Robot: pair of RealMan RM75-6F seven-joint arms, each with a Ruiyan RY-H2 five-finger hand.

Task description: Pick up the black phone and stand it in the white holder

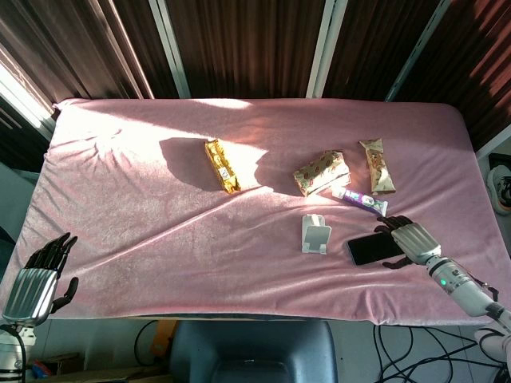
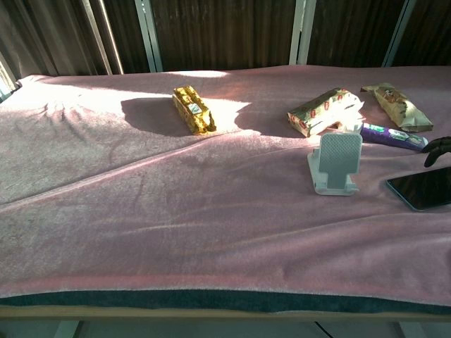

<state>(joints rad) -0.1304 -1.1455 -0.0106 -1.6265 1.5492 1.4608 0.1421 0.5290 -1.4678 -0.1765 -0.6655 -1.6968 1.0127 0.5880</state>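
The black phone (image 1: 369,249) (image 2: 423,189) lies flat, screen up, on the pink cloth near the table's front right. The white holder (image 1: 315,234) (image 2: 337,163) stands empty just left of it. My right hand (image 1: 411,241) is at the phone's right end, with fingers spread over the far edge and the thumb by the near edge. Whether they touch the phone is unclear. In the chest view only a dark fingertip (image 2: 438,149) of that hand shows, beyond the phone. My left hand (image 1: 38,279) hangs open off the table's front left corner, holding nothing.
A purple tube (image 1: 359,199) (image 2: 393,135) lies just behind the phone. Two patterned snack packets (image 1: 321,172) (image 1: 376,166) sit further back, and a yellow pack (image 1: 222,165) (image 2: 193,109) lies mid-table. A dark chair back (image 1: 251,351) stands at the front edge.
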